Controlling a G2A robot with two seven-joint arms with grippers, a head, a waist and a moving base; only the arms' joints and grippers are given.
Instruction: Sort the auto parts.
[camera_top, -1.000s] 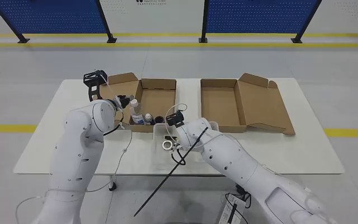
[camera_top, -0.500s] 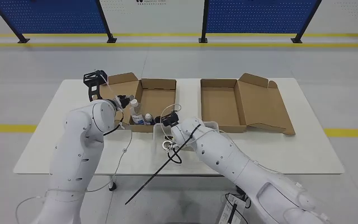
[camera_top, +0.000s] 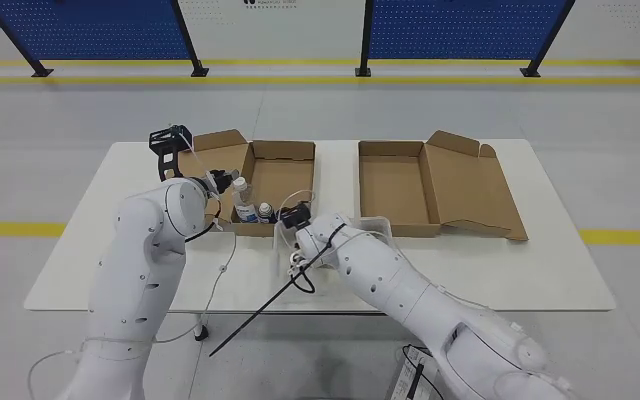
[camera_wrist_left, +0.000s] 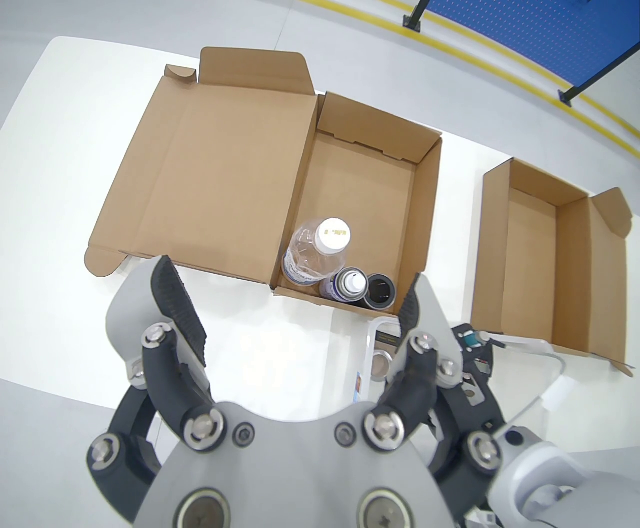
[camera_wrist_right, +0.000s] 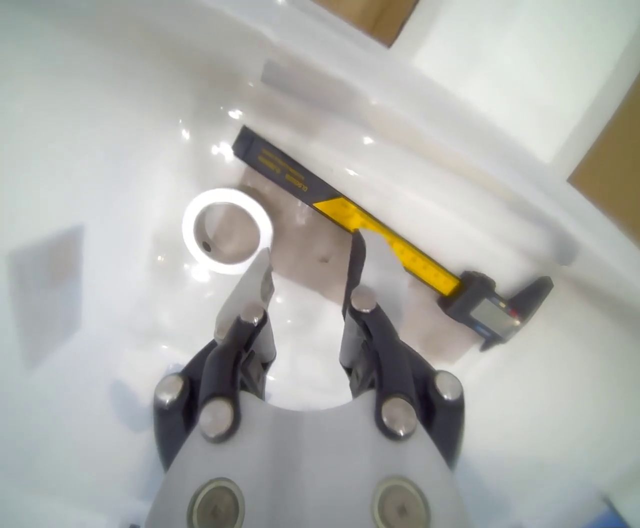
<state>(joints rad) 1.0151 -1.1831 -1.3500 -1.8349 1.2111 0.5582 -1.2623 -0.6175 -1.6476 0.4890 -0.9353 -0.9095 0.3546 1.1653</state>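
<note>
**Top view.** Two open cardboard boxes, the left box (camera_top: 285, 180) and the right box (camera_top: 395, 190), are set side by side on the bench (camera_top: 90, 250). A clear bin (camera_top: 375, 222) is placed just in front of the gap between them. The right arm is bent over this bin.

**Left wrist view.** The left gripper (camera_wrist_left: 290, 275) is held above the bench, in front of the left box. Its fingers are spread wide, and nothing is held between them. A clear bottle (camera_wrist_left: 320, 250), a spray can (camera_wrist_left: 347, 285) and a black cylinder (camera_wrist_left: 380, 292) are stood upright together in the near corner of that box.

**Right wrist view.** The right gripper (camera_wrist_right: 310, 250) is lowered into the bin, its fingers apart and unloaded. A metal ring (camera_wrist_right: 227, 231) lies flat on the bin floor, and a digital caliper (camera_wrist_right: 330, 200) is laid just beside it, along the bin wall. One fingertip is seen at the ring's rim and the other over the caliper's beam; contact cannot be judged.

The step in hand is judged to be a pick from the bin, but the target is not settled by this pose. For the ring, the gripper is best shifted so that the rim is straddled before closing. For the caliper, the beam is best taken across its narrow width, near the middle, so that tipping is avoided. In either case the neighbouring part should be kept out of the closing fingers.
</note>
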